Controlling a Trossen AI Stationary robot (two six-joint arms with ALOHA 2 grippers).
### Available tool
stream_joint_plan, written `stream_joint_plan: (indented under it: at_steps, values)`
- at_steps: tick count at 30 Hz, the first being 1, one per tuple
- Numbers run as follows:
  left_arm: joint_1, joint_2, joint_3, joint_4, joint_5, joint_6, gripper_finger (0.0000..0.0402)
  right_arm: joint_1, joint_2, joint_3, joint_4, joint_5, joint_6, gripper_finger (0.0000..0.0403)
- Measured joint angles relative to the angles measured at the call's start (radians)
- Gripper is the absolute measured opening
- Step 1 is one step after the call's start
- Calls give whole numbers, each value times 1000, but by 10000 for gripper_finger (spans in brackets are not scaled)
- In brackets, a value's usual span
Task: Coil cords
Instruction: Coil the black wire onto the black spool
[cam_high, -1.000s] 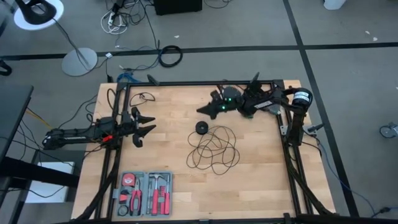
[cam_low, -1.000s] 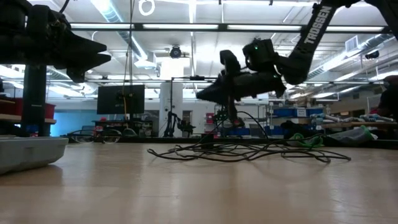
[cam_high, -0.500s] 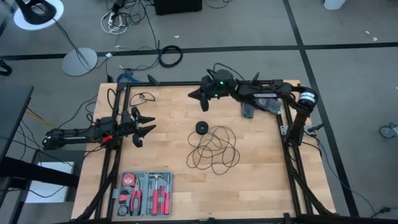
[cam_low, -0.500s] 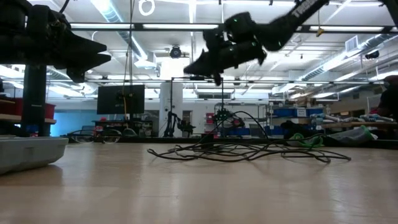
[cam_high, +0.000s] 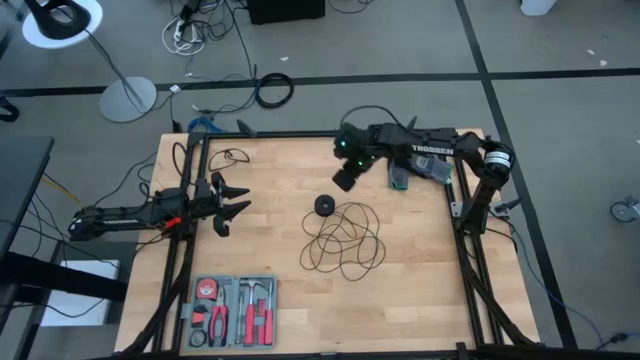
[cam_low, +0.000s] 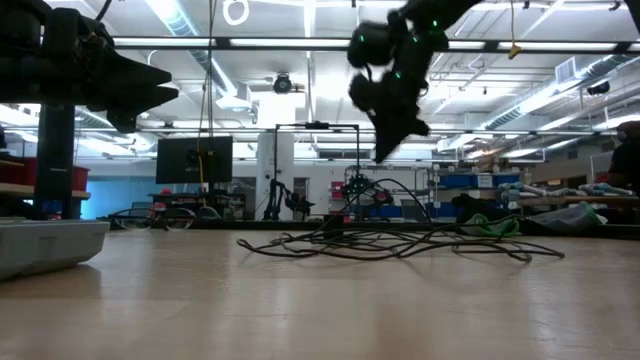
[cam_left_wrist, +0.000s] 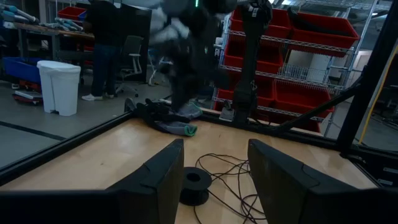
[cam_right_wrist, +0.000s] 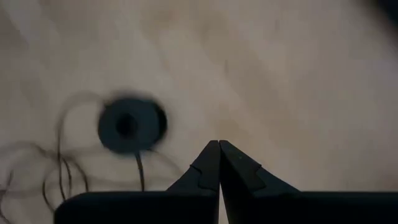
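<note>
The thin black cord (cam_high: 343, 240) lies in many loose loops on the wooden table's middle, ending in a round black puck (cam_high: 324, 205) that lies flat at the loops' far-left side. The puck also shows in the right wrist view (cam_right_wrist: 131, 124) and the left wrist view (cam_left_wrist: 193, 185). My right gripper (cam_high: 343, 181) hangs above the table, just beyond the puck on its far-right side, pointing down, shut and empty (cam_right_wrist: 219, 146). My left gripper (cam_high: 238, 200) waits open at the table's left side (cam_left_wrist: 214, 165).
A tool tray (cam_high: 232, 311) with red-handled tools sits at the near left. A dark cloth bundle (cam_high: 415, 170) lies at the far right by the right arm's base. The black frame rail (cam_high: 300, 134) runs along the far edge.
My right gripper has swung toward the table's left and far edge, then come back toward the puck, tipping from level to pointing down. The cord and puck have not moved.
</note>
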Motion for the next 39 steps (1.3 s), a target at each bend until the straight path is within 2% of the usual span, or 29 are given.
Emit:
stream_joint_plan:
  at_steps: [4,8,11,14,19,23,28,34,37,39]
  values:
    - [0,0,0,0,0,0,184,-7,0,-125,81,-65,19,5]
    - [0,0,0,0,0,0,184,-16,0,-280,387,-282,86,16]
    - [0,0,0,0,0,0,184,-29,0,-361,572,-358,149,40]
    - [0,0,0,0,0,0,184,-36,0,-406,649,-354,200,71]
    - [0,0,0,0,0,0,184,-34,0,-433,671,-334,256,125]
    - [0,0,0,0,0,0,184,-3,1,-461,750,-332,280,153]
    - [0,0,0,0,0,0,184,41,1,-474,793,-327,287,164]
    - [0,0,0,0,0,0,184,65,8,-474,799,-260,316,161]
    - [0,0,0,0,0,0,184,69,37,-475,809,-262,351,160]
    - [0,0,0,0,0,0,184,71,67,-474,845,-312,362,160]
